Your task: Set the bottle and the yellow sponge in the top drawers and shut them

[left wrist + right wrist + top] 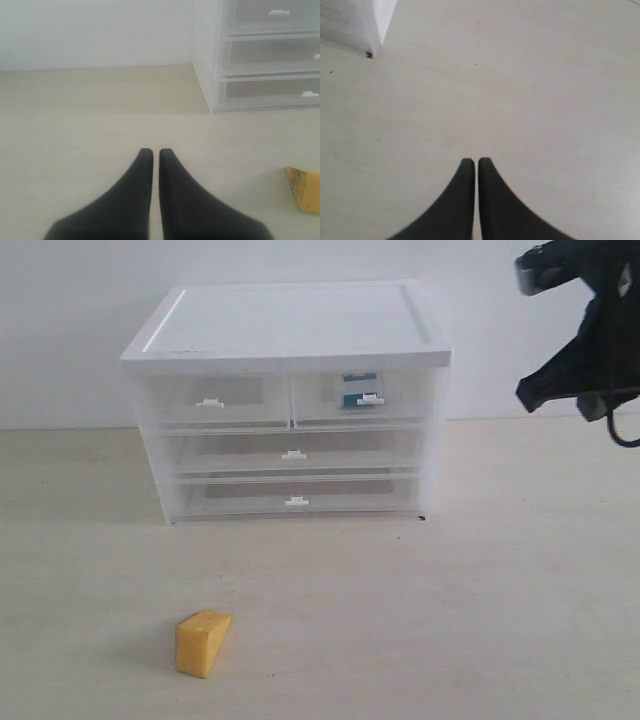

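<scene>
A pale table fills the lower two thirds of the exterior view. A white-topped cabinet stands on it at upper centre, against the wall. Its two wide drawers and the two top drawers above them all sit flush and closed. The right arm hangs dark in the upper right corner, clear of the cabinet. The right gripper has its fingers pressed together on nothing, above bare table near a cabinet corner. The left gripper is likewise closed and empty, well above the table. The sponge lies alone at lower left, well in front of the cabinet. The bottle shows through the right top drawer's front.
</scene>
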Robot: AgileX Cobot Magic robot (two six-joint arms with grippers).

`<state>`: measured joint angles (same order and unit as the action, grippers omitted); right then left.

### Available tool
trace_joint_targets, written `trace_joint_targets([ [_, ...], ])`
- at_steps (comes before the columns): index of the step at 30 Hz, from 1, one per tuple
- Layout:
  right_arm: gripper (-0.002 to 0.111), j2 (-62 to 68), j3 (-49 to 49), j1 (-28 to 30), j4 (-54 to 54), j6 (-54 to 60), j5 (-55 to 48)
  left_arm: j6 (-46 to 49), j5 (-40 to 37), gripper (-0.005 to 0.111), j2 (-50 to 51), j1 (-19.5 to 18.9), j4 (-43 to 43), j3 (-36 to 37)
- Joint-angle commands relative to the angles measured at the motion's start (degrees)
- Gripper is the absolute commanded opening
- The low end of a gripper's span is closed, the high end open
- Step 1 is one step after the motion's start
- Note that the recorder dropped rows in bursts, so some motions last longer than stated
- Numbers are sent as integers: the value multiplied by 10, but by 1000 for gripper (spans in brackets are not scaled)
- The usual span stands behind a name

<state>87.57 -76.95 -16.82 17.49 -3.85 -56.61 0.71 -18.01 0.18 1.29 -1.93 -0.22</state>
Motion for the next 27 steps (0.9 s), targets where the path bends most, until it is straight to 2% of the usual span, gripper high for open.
trace_joint_targets([
  [1, 0, -53, 18, 26, -4, -8, -10, 2, 3, 4, -2, -1, 4, 2],
  [11, 0, -200, 138, 27, -2, -63, 101, 2, 3, 4, -2, -1, 4, 2],
  [27, 0, -507, 391, 26, 8, -153, 295, 2, 3, 4, -2, -1, 4, 2],
])
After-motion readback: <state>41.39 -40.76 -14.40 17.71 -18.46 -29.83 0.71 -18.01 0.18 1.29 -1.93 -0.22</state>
